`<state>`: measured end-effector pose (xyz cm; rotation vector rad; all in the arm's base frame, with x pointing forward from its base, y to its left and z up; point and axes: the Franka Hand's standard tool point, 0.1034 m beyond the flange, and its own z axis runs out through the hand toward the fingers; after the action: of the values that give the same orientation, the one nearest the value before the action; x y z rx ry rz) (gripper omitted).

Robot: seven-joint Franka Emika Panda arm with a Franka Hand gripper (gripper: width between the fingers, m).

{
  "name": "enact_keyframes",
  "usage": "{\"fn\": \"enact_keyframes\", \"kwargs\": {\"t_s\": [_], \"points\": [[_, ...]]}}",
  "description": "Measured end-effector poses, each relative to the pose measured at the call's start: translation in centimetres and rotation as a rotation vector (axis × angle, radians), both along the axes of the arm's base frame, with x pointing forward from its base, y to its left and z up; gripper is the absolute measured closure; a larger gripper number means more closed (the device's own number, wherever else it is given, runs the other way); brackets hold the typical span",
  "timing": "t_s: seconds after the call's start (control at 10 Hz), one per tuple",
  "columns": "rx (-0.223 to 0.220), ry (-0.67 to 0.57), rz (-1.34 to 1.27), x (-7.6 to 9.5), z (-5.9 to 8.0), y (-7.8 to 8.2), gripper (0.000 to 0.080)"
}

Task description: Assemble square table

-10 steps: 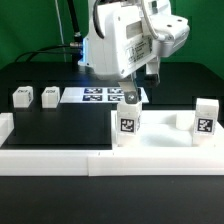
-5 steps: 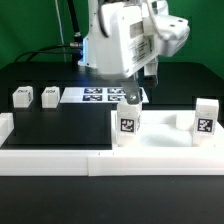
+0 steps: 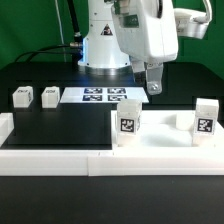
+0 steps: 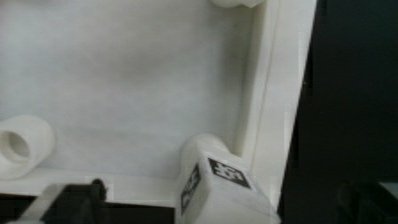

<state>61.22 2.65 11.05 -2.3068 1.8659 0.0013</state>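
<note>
edging up and toward the exterior view's right, the hand [image 3: 153,88] is still over the near leg block [image 3: 127,122] it hovered over a second ago. now it hangs above the square slab [image 3: 165,137], fingers [image 4: 75,198] spread wide, gripping nothing. that block and the far leg block [image 3: 205,118] stand unmoved on the slab at the worktop's [image 3: 60,125] right side, and a loose leg block [image 3: 21,96] and its neighbour [image 3: 50,95] haven't budged.

Black table with fixed white fittings

The marker board [image 3: 100,96] lies flat toward the back of the black table [image 3: 60,125]. A long low white border wall [image 3: 50,160] runs along the near edge, turning back at the exterior view's left.
</note>
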Motion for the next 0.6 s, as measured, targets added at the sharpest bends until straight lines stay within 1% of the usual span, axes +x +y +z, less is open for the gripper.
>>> {"fn": "enact_keyframes", "kwargs": {"t_s": [0.2,0.6], "points": [[-0.021,-0.022,0.170,-0.04,-0.09,-0.34,0.0151],[-0.021,-0.022,0.170,-0.04,-0.09,-0.34,0.0151]]}}
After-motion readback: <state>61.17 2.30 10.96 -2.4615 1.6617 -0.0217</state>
